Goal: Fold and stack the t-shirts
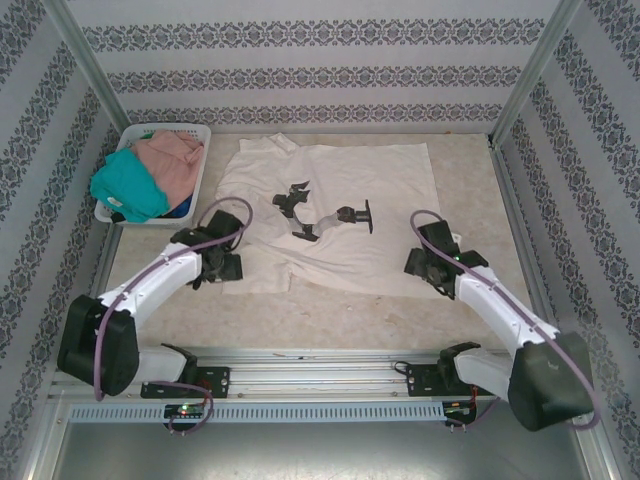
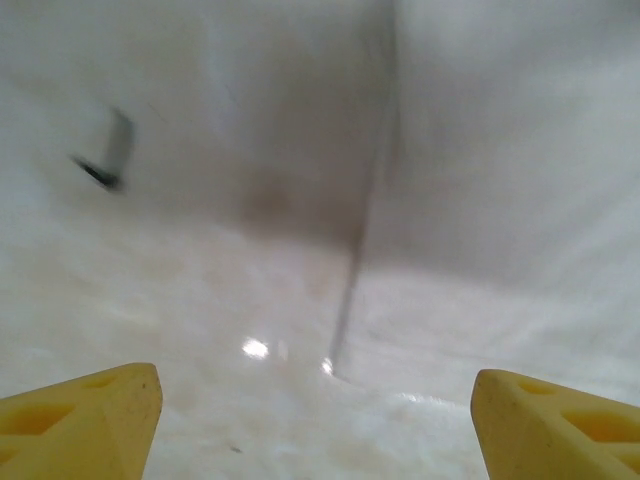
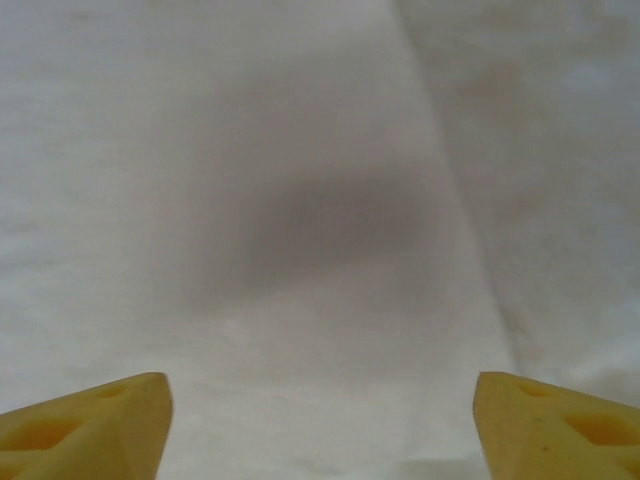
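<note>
Top external view: beige, marbled bench (image 1: 330,320), boxed in by walls (image 1: 300,60) papered with bands of dark damask on pale ground. Bare metal posts (image 1: 85,50) stand at the corners. A metal rail (image 1: 320,360) runs along the near edge and carries both arm bases.

Container: white lattice basket (image 1: 199,178) at the far left corner of the bench. Inside, a teal t-shirt (image 1: 128,190) is heaped at the near end and spills over the rim. A dusty-pink t-shirt (image 1: 172,155) is bunched behind it. Both are crumpled, unfolded.

Task item: cream t-shirt (image 1: 380,180), spread flat at mid-bench, collar toward the left, dark print (image 1: 320,212) on its face. It lies just beside the basket, apart from it.

Left arm (image 1: 150,280) reaches to the shirt's near left corner, right arm (image 1: 500,310) to its near right edge.

Left wrist view: yellow fingertips (image 2: 80,420) wide apart, nothing between them; left jaws released. Picture blurred; a cloth edge runs down the middle.

Right wrist view: yellow fingertips (image 3: 90,425) wide apart over cream cloth; right jaws released, holding nothing.
</note>
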{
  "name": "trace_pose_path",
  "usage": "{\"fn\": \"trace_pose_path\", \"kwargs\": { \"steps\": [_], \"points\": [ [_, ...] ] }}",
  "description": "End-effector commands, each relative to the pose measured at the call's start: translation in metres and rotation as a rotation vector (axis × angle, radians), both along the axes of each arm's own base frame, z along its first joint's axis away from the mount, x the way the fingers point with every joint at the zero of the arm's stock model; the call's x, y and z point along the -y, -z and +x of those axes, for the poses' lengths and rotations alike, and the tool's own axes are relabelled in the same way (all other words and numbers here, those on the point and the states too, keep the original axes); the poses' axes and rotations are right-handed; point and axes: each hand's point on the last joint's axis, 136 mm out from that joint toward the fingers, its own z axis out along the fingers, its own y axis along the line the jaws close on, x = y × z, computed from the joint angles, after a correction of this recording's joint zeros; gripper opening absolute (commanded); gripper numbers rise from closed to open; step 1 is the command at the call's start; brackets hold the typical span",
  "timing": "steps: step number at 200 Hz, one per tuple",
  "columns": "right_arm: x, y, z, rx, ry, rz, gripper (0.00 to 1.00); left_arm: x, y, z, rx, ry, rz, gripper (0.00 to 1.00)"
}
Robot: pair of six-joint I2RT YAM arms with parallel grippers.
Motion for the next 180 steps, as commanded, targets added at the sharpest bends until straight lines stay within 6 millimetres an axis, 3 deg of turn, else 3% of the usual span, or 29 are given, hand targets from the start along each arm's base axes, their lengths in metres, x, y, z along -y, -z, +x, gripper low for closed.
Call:
{"fn": "trace_pose_path", "kwargs": {
  "steps": [1,18,37,49,74,98,110,130,152,180],
  "points": [
    [0.024,0.007,-0.019,-0.014,0.173,0.013,0.86,0.034,0.03,0.0,-0.017,-0.025,-0.185,0.78],
    [0.027,0.015,-0.02,-0.025,0.192,0.052,0.85,0.038,0.043,0.003,-0.031,-0.02,-0.2,0.73],
    [0.026,0.027,-0.023,-0.07,0.211,0.096,0.84,0.048,0.053,0.006,-0.049,-0.008,-0.244,0.57],
    [0.027,0.033,-0.021,-0.075,0.223,0.106,0.82,0.053,0.058,0.007,-0.05,-0.005,-0.271,0.52],
    [0.023,0.046,-0.019,-0.126,0.215,0.116,0.78,0.047,0.065,0.01,-0.057,-0.009,-0.227,0.44],
    [0.019,0.051,-0.018,-0.152,0.207,0.132,0.73,0.044,0.056,0.013,-0.043,-0.011,-0.202,0.47],
    [0.018,0.051,-0.018,-0.141,0.205,0.144,0.63,0.04,0.049,0.016,-0.025,-0.01,-0.182,0.52],
    [0.018,0.053,-0.019,-0.132,0.22,0.154,0.6,0.036,0.045,0.024,-0.003,-0.007,-0.154,0.53],
    [0.012,0.058,-0.015,-0.144,0.207,0.182,0.55,0.042,0.049,0.031,-0.003,0.017,-0.166,0.31],
    [0.012,0.056,-0.012,-0.147,0.199,0.172,0.36,0.051,0.042,0.035,0.027,0.043,-0.219,0.07]
  ]
}}
